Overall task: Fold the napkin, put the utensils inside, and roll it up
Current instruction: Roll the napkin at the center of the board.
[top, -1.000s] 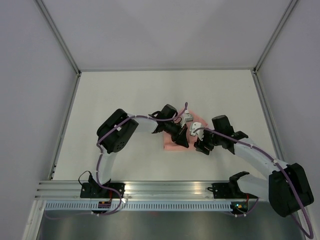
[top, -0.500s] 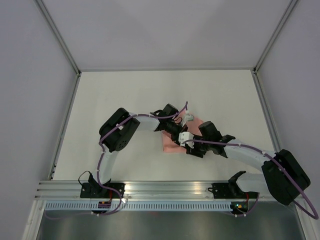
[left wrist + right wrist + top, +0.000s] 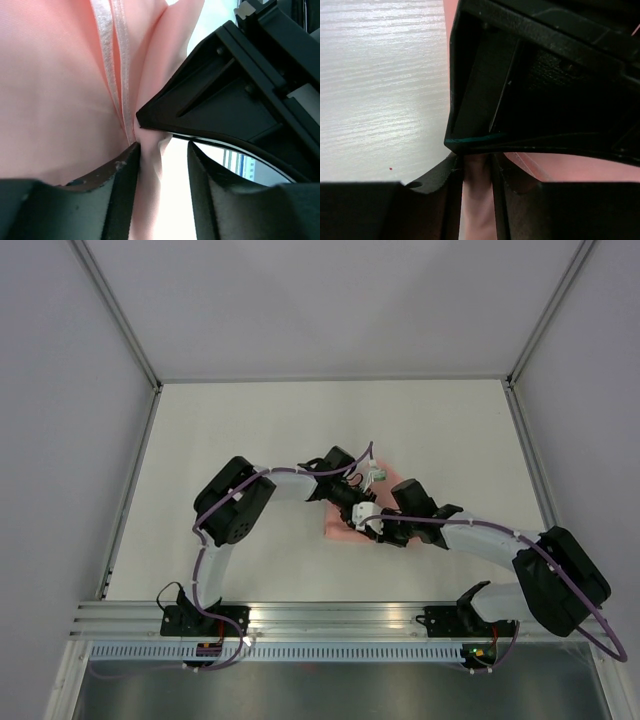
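Observation:
The salmon-pink napkin (image 3: 338,531) lies bunched mid-table, mostly hidden under both grippers. In the left wrist view it fills the left side (image 3: 60,90), with its hemmed edges running down toward the jaws. My left gripper (image 3: 360,506) (image 3: 162,150) is open; a fold of napkin hangs against its left finger (image 3: 120,200), with bare table showing beside the right one. My right gripper (image 3: 380,526) (image 3: 477,165) is shut on a pinched fold of napkin (image 3: 479,210), nose to nose with the left gripper's black body (image 3: 545,75). The utensils are out of view.
The white table (image 3: 250,430) is walled by grey panels on three sides. An aluminium rail (image 3: 330,615) carrying the arm bases runs along the near edge. The right gripper's black body (image 3: 250,100) crowds the left wrist view.
My right gripper has moved left across the napkin until it meets the left gripper. The left gripper has stayed over the napkin, shifting only slightly.

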Tool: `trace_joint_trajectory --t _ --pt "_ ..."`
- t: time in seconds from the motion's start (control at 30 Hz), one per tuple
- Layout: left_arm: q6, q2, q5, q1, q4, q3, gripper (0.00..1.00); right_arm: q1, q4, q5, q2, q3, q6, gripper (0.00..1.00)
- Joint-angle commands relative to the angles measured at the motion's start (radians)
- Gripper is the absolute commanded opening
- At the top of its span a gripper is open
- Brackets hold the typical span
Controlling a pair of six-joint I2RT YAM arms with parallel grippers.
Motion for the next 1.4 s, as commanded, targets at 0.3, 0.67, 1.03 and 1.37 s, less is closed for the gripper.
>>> trace_joint_trajectory --t 0.3,0.67,1.03,1.37 --pt "-0.147 -0.196 -0.323 0.068 0.087 -0.1 0.54 -0.133 -0.351 -0.254 0.217 0.185 -0.156 0.09" --pt "-0.181 -0.514 -0.678 0.091 0.415 -0.42 0.56 -0.286 -0.762 -0.411 0.55 0.465 -0.426 0.09" --pt "0.211 -0.662 -1.059 -0.203 0.702 -0.703 0.59 -0.352 -0.942 -0.445 0.768 0.639 -0.503 0.09" --pt "0.459 -0.479 -1.159 -0.414 0.673 -0.595 0.61 -0.354 -0.907 -0.437 0.81 0.669 -0.431 0.09"
